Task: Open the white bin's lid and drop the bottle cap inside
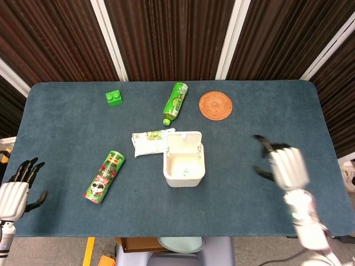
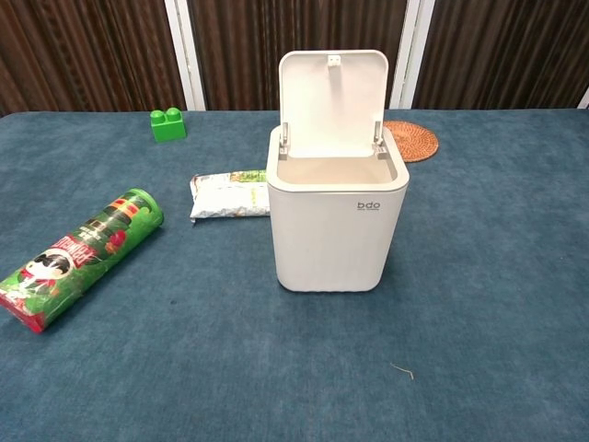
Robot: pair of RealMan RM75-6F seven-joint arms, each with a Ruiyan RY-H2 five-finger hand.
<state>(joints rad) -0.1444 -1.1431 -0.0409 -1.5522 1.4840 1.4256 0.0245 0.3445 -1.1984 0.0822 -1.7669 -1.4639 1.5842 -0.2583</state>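
The white bin (image 1: 170,176) stands mid-table with its lid (image 2: 331,97) swung up and upright behind the opening. A small pale-green bottle cap (image 1: 186,170) lies on the bin's floor, seen from above in the head view. My right hand (image 1: 287,167) hovers well to the right of the bin, blurred, fingers spread, holding nothing. My left hand (image 1: 15,188) stays at the table's front left corner, fingers apart and empty. The chest view shows the bin (image 2: 336,221) but neither hand.
A green bottle (image 1: 175,102) and a woven coaster (image 1: 216,105) lie behind the bin. A snack packet (image 1: 148,142) touches the bin's left side. A chip can (image 1: 104,177) lies front left, a green brick (image 1: 114,97) back left.
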